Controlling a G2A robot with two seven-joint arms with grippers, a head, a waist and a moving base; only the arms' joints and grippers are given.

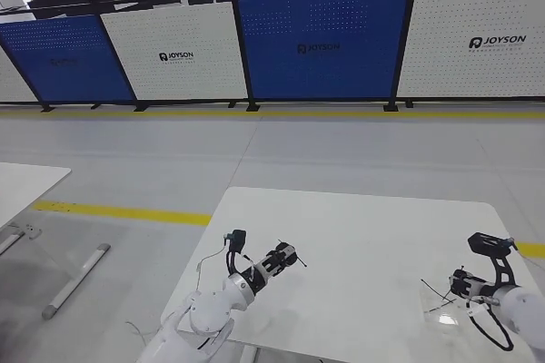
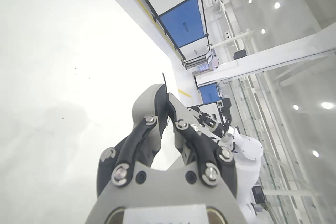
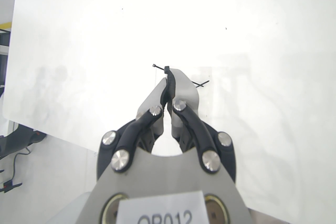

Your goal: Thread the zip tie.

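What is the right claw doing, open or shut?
Shut. The right gripper is pinched together on the black zip tie, whose ends stick out either side.

White rectangular worktop (image 1: 363,227) with rounded corners, smooth and glossy, spread beneath both sets of jaws. Just past the tips of the right jaws, a thin black plastic zip tie (image 3: 158,66) with a small head at its far end, apparently flat on the surface; cannot tell whether touching the jaws. Close beside the right jaws, two more thin black tie ends (image 3: 200,84), crossed over each other. Under and beside the same jaws, a faint clear rectangular sheet (image 3: 207,104). Well ahead of the right jaws, scattered tiny dark specks (image 3: 226,28); a few more out beyond the left jaws.
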